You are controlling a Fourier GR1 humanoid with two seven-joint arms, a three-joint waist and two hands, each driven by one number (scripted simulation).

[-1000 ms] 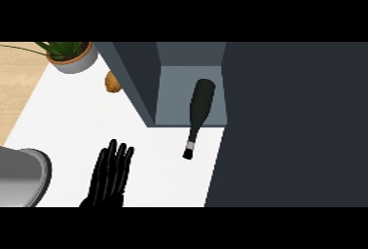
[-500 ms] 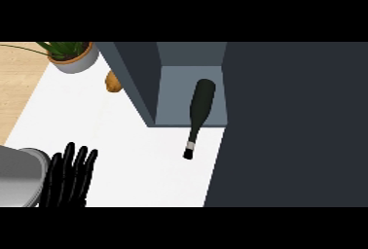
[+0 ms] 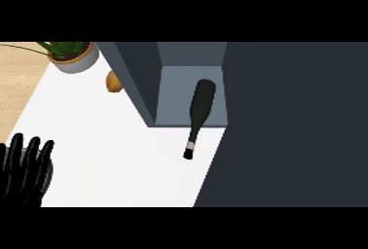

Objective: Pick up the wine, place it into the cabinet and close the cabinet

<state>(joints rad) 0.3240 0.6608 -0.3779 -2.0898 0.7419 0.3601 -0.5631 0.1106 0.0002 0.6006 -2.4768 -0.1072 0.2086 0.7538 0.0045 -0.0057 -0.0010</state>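
The wine (image 3: 199, 113) was seen lying half inside the cabinet (image 3: 144, 82), neck jutting out over the counter (image 3: 115, 146). The left hand (image 3: 25, 168) was held open, fingers straight, well apart at the left edge; no right hand was shown.

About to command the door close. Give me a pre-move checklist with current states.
1. Wine bottle fully inside the cabinet: not ok. Its body lies in the compartment, but its neck sticks out over the white counter.
2. Bottle released: ok. No hand touches it.
3. Left hand out of the door's path: ok. It is open at the lower left, far from the cabinet.
4. Right hand position: cannot tell, not in view.
5. Door state: open. A large dark panel fills the right side, and its hinge is not visible.
6. Plant pot and the brown object away from the opening: ok, left of the cabinet wall.
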